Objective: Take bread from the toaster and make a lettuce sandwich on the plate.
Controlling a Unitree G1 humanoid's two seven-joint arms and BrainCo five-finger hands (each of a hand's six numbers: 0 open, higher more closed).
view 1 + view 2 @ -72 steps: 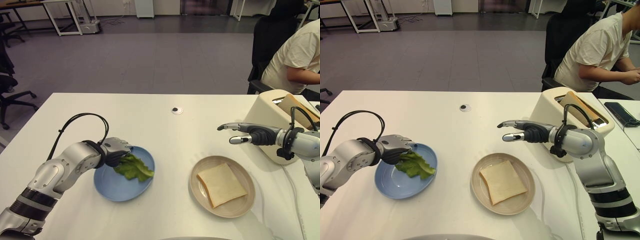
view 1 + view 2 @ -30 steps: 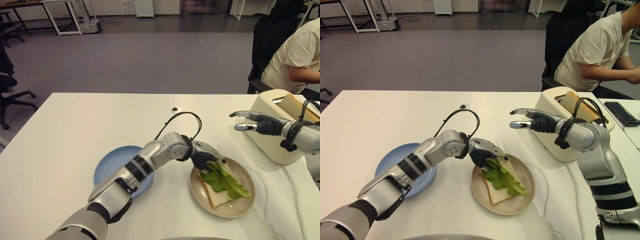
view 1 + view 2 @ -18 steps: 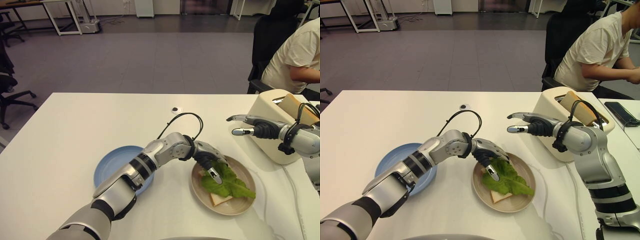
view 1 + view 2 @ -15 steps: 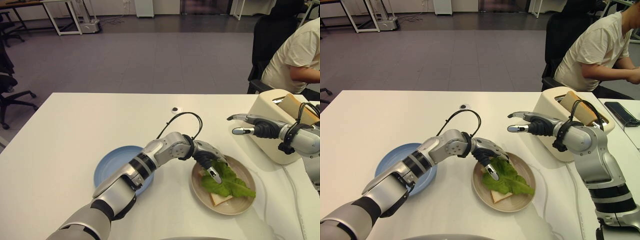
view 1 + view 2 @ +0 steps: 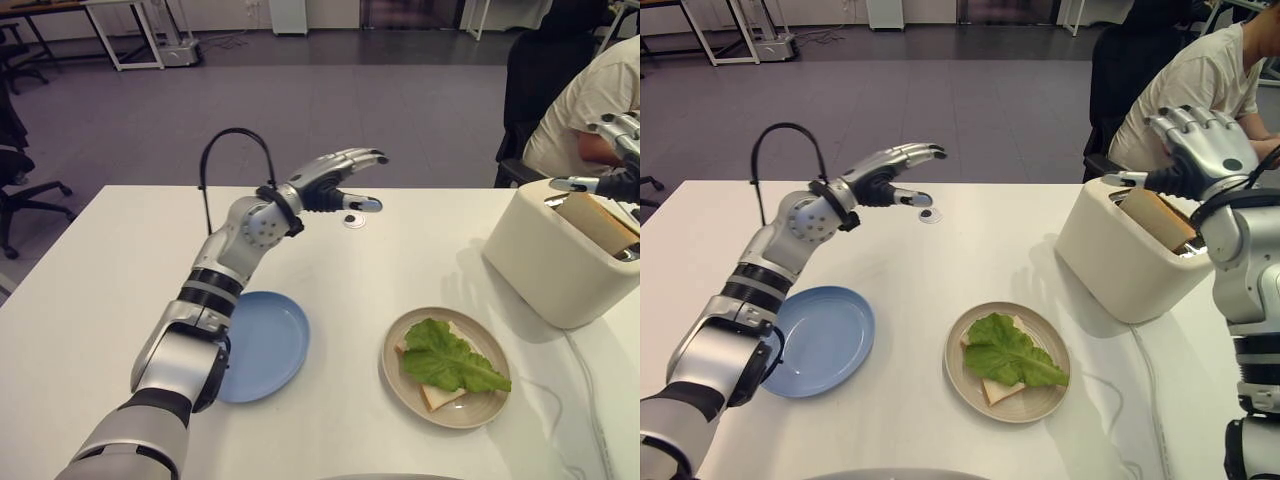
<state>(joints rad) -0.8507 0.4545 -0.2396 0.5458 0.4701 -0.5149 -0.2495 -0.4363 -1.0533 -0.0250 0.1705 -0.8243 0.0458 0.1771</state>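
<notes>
Grey tiled floor [image 5: 300,110], white table [image 5: 100,270], black office chair [image 5: 22,195] at left.

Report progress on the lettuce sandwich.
Done: a bread slice lies on the beige plate with lettuce on top. In hand: the right hand hovers open over the toaster, above the second slice standing in its slot; the left hand is raised, open, holding nothing. Left: pull that slice and lay it on the lettuce.

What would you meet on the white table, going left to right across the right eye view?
Empty round blue plate → small black-and-white disc → beige plate carrying a green lettuce leaf on a white bread slice → cream toaster.
</notes>
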